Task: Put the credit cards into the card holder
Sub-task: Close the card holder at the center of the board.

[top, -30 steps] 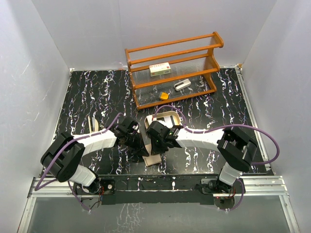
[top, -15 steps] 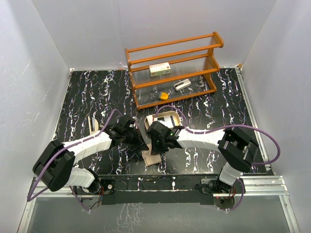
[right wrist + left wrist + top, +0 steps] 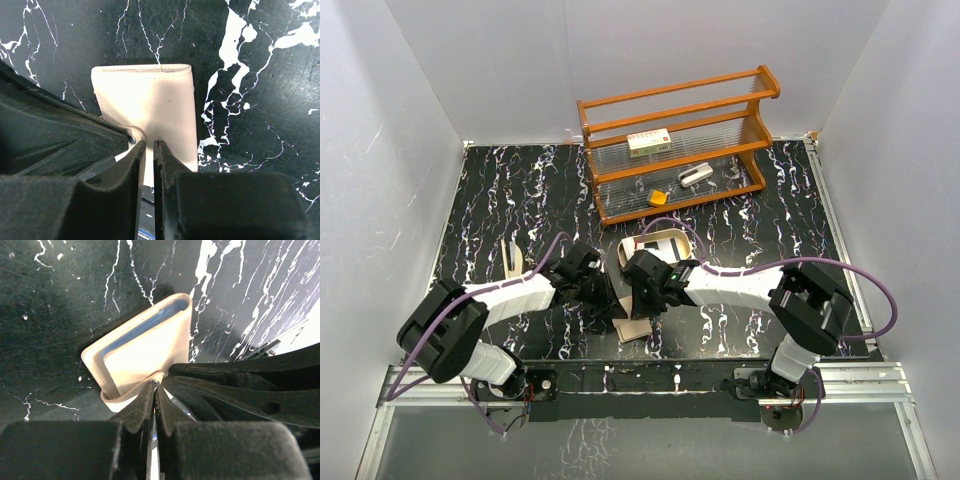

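Where it lies, card holder (image 3: 638, 331) runs diag.

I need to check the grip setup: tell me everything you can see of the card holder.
The card holder is a small tan-beige wallet, leather-looking, with stitched border, a blue-lined slot along one edge and a snap ring. It lies on the black marbled table near the front edge, one flap lifted. The left end effector is shut on that flap; the right end effector stands nearly closed over it, grip unclear.
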Robot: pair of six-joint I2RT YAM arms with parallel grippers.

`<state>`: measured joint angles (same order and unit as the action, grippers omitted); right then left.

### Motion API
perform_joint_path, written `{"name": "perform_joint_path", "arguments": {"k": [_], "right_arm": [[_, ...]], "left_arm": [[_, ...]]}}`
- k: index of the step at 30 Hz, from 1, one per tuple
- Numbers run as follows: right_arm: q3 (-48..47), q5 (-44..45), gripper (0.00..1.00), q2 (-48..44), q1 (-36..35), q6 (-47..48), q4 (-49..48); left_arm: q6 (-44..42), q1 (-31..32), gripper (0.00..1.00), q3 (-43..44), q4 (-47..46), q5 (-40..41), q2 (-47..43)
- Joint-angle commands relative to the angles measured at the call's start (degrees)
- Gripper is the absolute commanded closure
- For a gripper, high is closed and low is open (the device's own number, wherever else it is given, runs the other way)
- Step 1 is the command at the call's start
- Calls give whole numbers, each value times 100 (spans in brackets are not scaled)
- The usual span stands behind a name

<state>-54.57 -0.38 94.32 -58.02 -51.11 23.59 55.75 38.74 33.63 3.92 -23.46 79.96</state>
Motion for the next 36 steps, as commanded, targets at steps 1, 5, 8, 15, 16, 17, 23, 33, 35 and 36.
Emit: {"name": "perform_joint_path", "arguments": {"k": [1,5,8,15,16,17,23,33,35,36], "right_arm": [[279,213,89,145,-29,-2,5],[384,149,89,142,-33,-59,-147],[482,121,89,174,-34,-56,-240],[687,111,89,237,-43,-23,-495],[670,109,89,220,-38,6,-485],[634,136,89,164,-42,27,-457],[-59,499,67,-658,-43,196,294],[-733,1311,32,-2344,-43,193,1006],[-893,1431,21,-2558,-42,404,1109],[-1008,1495,15,-2632,-43,424,1200]], "left_arm": [[-29,18,100,-137,-133,-233,285],[-180,63,100,-175,287,202,492],[-264,80,100,-207,477,428,647],[-371,116,100,-91,776,516,691],[-367,116,100,-21,847,496,612],[-363,116,100,85,949,511,500],[-424,112,94,1247,2106,1175,-373],[-812,107,70,2616,3375,2589,-1799],[-935,107,63,2894,3553,2703,-1997],[-996,107,58,3052,3624,2733,-2076]]}}
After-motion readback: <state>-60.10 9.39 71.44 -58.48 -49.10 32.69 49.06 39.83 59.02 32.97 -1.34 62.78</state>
